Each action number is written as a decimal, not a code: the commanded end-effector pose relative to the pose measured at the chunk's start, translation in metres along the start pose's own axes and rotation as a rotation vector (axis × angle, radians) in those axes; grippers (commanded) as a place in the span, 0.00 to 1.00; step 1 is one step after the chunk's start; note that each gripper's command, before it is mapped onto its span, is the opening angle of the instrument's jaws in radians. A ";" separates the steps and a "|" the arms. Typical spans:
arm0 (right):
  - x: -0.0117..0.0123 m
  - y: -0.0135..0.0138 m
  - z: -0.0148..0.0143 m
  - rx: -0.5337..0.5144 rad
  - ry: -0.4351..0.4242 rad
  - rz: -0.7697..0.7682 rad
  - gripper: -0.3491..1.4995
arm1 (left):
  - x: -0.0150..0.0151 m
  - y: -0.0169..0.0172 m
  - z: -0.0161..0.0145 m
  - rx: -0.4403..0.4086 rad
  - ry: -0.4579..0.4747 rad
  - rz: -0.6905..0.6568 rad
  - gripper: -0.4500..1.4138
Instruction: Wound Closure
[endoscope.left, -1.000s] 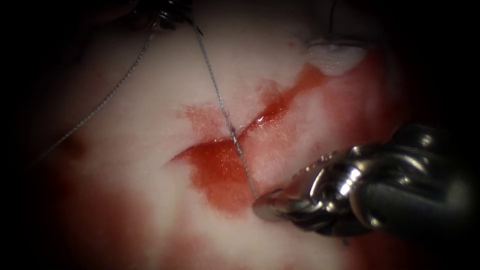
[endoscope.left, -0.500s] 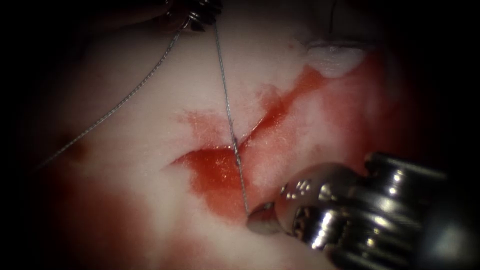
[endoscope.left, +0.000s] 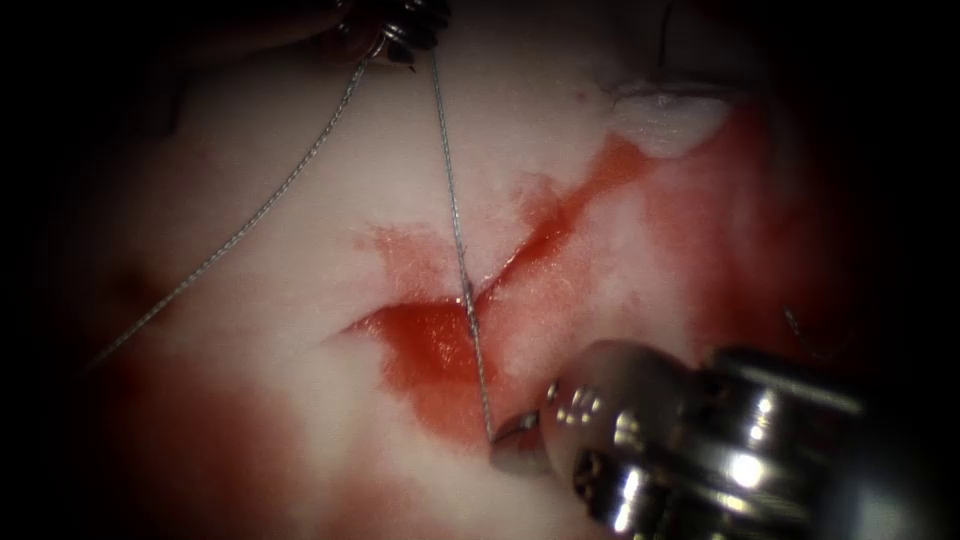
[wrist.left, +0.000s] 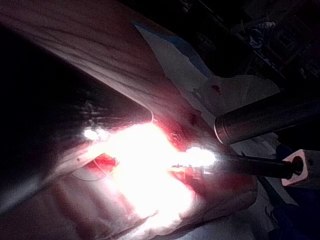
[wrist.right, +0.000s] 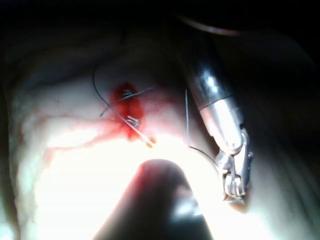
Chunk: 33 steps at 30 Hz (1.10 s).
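— Two tools, one thread (endoscope.left: 455, 215). At the far edge, the left tool (endoscope.left: 405, 30) seems clamped on it. At the near right, the right tool (endoscope.left: 512, 442) has its jaws closed on the thread's near end.

— And where does the thread lie?

— Stretched straight between them, near to far, crossing the cut (endoscope.left: 520, 245) about midway, where it meets the tissue (endoscope.left: 300, 120). A second strand runs from the left tool down to the near left, over the pale surface.

— The needle?

— I can't tell where it is. Neither tool has it, as far as I can judge.

— How would that thread handle?

— Light and thin, I'd say, and limp once the pull goes off. It's probably slippery where it passes through the red fluid (endoscope.left: 430, 350) pooled on the near side of the cut. Too hard a pinch could fray it. The dry stretch on the far side looks the safer place to grip, well away from the crossing.

— And the tissue?

— Soft. A sharp tug might cut into the edge.
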 end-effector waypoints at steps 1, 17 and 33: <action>0.0013 0.0001 -0.0005 -0.002 0.005 -0.005 0.00 | -0.0014 0.0000 -0.0001 -0.002 -0.008 -0.005 0.00; 0.0007 -0.0007 0.0008 -0.006 -0.021 -0.060 0.00 | -0.0020 0.0003 -0.0003 -0.019 -0.020 -0.012 0.00; 0.0005 -0.0009 0.0010 -0.001 -0.030 -0.053 0.00 | -0.0023 0.0001 -0.0003 -0.027 -0.017 -0.018 0.00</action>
